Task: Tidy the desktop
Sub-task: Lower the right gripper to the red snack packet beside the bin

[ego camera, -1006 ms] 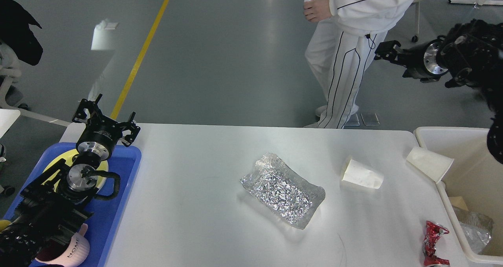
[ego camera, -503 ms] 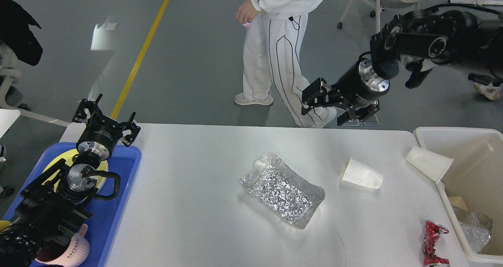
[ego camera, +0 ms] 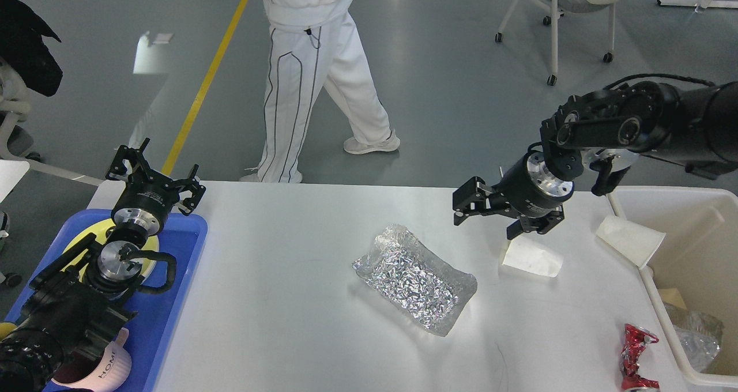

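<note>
Across the lower half of the head view spreads the white desktop (ego camera: pixel 300 334), a crinkled silver foil bag (ego camera: pixel 416 279) lying flat near its middle; to the right of the bag a white paper cup (ego camera: pixel 531 256) lies on its side, and a crushed red can (ego camera: pixel 634 358) rests near the front right corner; my right gripper (ego camera: pixel 490 213) hangs above the far part of the desktop, just beside the cup's far end, its fingers spread wide and holding nothing; a second paper cup (ego camera: pixel 630 240) leans over the rim of the cream bin (ego camera: pixel 663 302) at the right edge; my left gripper (ego camera: pixel 154 178) sits over the far end of the blue tray (ego camera: pixel 173 276) on the left, fingers splayed open and empty, with a yellow plate (ego camera: pixel 151 248) and a pink mug (ego camera: pixel 109 369) in that tray.
</note>
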Motion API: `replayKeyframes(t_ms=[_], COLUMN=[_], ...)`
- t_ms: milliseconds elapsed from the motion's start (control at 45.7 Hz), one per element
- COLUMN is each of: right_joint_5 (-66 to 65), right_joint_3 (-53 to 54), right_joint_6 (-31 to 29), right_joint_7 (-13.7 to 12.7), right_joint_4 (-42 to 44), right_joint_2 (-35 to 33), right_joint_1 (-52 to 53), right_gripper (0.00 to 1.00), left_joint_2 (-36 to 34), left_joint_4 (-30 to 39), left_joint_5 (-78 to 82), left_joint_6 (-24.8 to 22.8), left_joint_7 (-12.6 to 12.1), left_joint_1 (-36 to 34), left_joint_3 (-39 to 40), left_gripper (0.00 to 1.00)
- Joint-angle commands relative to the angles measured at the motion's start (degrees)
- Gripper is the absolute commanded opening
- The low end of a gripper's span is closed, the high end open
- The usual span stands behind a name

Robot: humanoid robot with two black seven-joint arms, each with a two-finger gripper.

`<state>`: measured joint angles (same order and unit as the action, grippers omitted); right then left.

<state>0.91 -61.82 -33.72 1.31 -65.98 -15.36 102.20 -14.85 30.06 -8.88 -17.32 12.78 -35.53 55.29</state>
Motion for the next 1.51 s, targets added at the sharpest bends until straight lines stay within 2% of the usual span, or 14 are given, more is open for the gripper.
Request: replayKeyframes(t_ms=[0,131,284,416,700,853,984,1116,1137,1159,1247,1312,1356,1487], right_joint_5=[-3.5,-7.8,-8.2,-8.2,-10.6,-12.6,-12.6,-12.6,-12.6,-12.6,-12.6,-12.6,-12.6,-12.6], right_joint_3=[-2.8,-2.3,-1.6,1.3,3.3,4.4,5.0,5.1,5.1,5.2,5.7,5.9,5.8,5.8], right_joint_6=[0.1,1.5,7.2,10.8,11.8,15.8,19.3,23.4,23.8,24.2,24.6,25.8,26.7,28.4], right_joint_7=[0.0,0.0,0.5,0.8,1.2,2.8,5.5,5.7,5.7,6.0,7.3,8.2,8.4,8.6], right_joint_4=[0.1,0.1,0.9,4.4,7.6,8.8,8.7,8.9,9.0,9.1,9.8,10.1,10.1,10.1], right_joint_2=[-6.3,-12.8,-16.9,-17.3,-20.1,-20.5,-20.3,-19.7,-19.6,-19.4,-19.4,-18.8,-18.2,-18.0], right_joint_1=[-3.7,-8.8,-16.8,-24.0,-31.1,-35.4,-37.7,-40.1,-40.3,-41.0,-42.0,-42.6,-42.8,-42.8], right_gripper=[1.00,1.00,1.00,1.00,1.00,1.00,0.99,0.96,0.93,0.85,0.68,0.46,0.34,0.10], left_joint_2=[0.0,0.0,0.0,0.0,0.0,0.0,0.0,0.0,0.0,0.0,0.0,0.0,0.0,0.0], left_joint_4=[0.0,0.0,0.0,0.0,0.0,0.0,0.0,0.0,0.0,0.0,0.0,0.0,0.0,0.0], left_joint_5=[0.0,0.0,0.0,0.0,0.0,0.0,0.0,0.0,0.0,0.0,0.0,0.0,0.0,0.0], left_joint_6=[0.0,0.0,0.0,0.0,0.0,0.0,0.0,0.0,0.0,0.0,0.0,0.0,0.0,0.0], left_joint_7=[0.0,0.0,0.0,0.0,0.1,0.0,0.1,0.0,0.0,0.1,0.0,0.1,0.1,0.1], left_joint_1=[-0.1,0.0,0.0,0.0,0.0,0.0,0.0,0.0,0.0,0.0,0.0,-0.1,0.0,0.0], left_joint_3=[0.0,0.0,0.0,0.0,0.0,0.0,0.0,0.0,0.0,0.0,0.0,0.0,0.0,0.0], left_gripper=[0.98,0.98,0.98,0.98,0.98,0.98,0.98,0.98,0.98,0.98,0.98,0.98,0.98,0.98])
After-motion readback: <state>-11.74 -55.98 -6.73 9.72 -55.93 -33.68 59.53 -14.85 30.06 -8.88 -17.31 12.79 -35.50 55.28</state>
